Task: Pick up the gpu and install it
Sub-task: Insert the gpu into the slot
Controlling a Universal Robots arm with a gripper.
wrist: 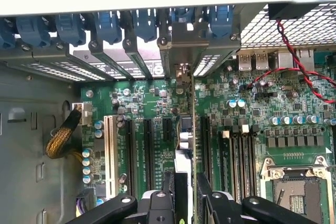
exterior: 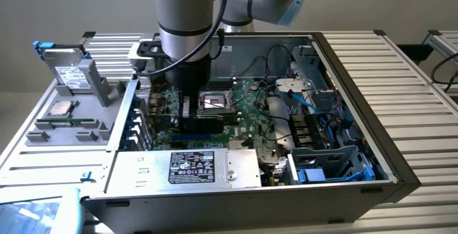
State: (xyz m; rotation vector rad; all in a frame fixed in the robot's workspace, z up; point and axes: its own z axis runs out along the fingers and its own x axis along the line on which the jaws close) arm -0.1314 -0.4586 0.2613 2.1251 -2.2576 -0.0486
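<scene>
My gripper (wrist: 185,195) is clamped on the gpu (wrist: 190,145), edge-on between my fingers | wrist view: motherboard (wrist: 252,124) slots either side | exterior view: open case (exterior: 357,73) around me

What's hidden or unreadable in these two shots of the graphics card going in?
- Exterior view: the gpu is mostly blocked by the arm.
- Wrist view: the gpu is seen edge-on, so its cooler face is hidden and its seating in the slot is unclear.
- Wrist view: the gripper is cut off by the picture's edge.
- Exterior view: the label text is too small.
</scene>
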